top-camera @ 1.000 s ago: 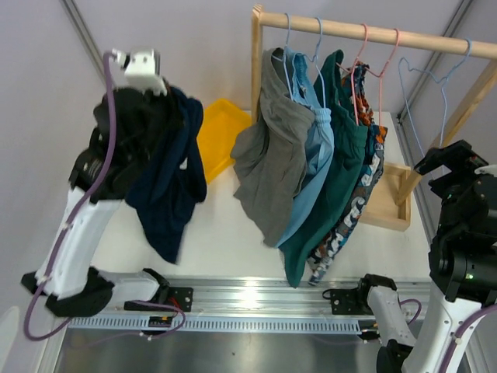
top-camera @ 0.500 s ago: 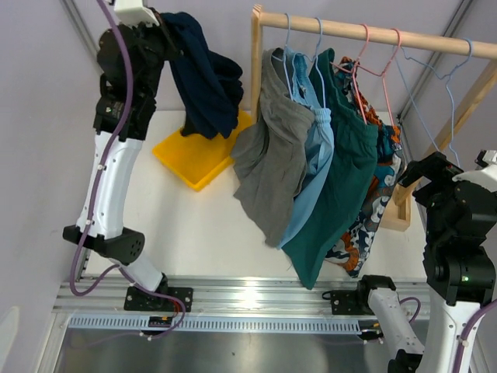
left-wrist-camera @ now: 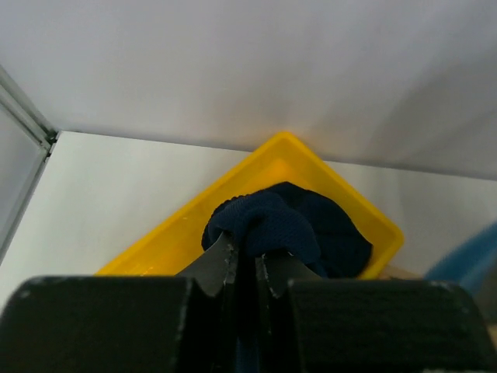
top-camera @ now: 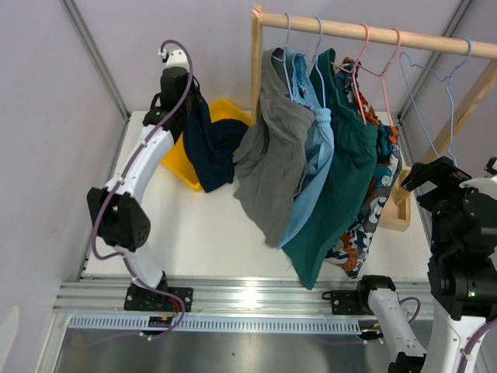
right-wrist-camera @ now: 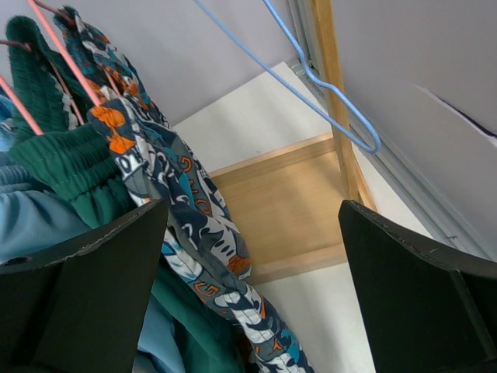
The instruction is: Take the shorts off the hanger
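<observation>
Pinching the navy shorts (left-wrist-camera: 299, 225), the left gripper (left-wrist-camera: 247, 258) dangles them over a yellow bin (left-wrist-camera: 167, 241). The right gripper (right-wrist-camera: 252, 214) gapes empty.

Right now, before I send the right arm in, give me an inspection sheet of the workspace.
Surface: white table, hems of hung shorts dangling over it.
Job's things: navy shorts off the rack, hanging over the yellow tray; grey shorts, light blue shorts, teal shorts and print shorts on hangers on the wooden rack.
Clutter: one bare blue hanger.
Claws: left claw pinched on the navy shorts; right claw open, holding nothing, beside the print shorts.
Cables: purple cable along the left arm, apart from the rack.
Surroundings: grey walls; metal rail at the near edge.
</observation>
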`<state>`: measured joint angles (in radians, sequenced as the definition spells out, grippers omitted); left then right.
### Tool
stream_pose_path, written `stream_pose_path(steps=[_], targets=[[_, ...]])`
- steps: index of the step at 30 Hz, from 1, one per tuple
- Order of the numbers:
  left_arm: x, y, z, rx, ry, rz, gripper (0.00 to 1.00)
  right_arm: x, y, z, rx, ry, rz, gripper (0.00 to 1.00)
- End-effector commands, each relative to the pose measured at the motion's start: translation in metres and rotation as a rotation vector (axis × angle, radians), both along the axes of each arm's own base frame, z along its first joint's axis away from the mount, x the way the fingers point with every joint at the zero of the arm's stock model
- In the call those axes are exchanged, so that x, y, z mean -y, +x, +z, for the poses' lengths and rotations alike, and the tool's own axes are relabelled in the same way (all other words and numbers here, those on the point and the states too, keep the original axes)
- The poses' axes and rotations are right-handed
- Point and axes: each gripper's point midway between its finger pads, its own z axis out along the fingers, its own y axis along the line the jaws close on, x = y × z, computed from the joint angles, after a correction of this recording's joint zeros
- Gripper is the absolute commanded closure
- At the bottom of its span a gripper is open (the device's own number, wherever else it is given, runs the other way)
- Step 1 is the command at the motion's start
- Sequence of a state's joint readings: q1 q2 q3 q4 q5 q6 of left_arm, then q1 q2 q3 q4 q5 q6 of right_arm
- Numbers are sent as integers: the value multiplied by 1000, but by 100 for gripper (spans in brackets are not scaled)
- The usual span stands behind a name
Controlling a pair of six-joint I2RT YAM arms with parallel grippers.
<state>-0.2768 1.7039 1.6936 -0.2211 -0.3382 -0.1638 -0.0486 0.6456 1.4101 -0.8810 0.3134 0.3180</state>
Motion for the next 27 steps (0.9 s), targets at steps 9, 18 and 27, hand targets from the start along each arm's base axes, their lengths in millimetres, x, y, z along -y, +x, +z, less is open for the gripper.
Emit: stream_pose_path(steps=[9, 18, 27], targets=[[-10, 46, -29, -115, -49, 30, 1, -25, -13, 40, 128, 31, 130, 1], [2, -32, -25, -170, -165, -7, 1, -72, 15, 82, 200, 6, 412, 1], [28, -180, -16, -104, -175, -207, 1, -58, 94, 100, 171, -30, 362, 1]])
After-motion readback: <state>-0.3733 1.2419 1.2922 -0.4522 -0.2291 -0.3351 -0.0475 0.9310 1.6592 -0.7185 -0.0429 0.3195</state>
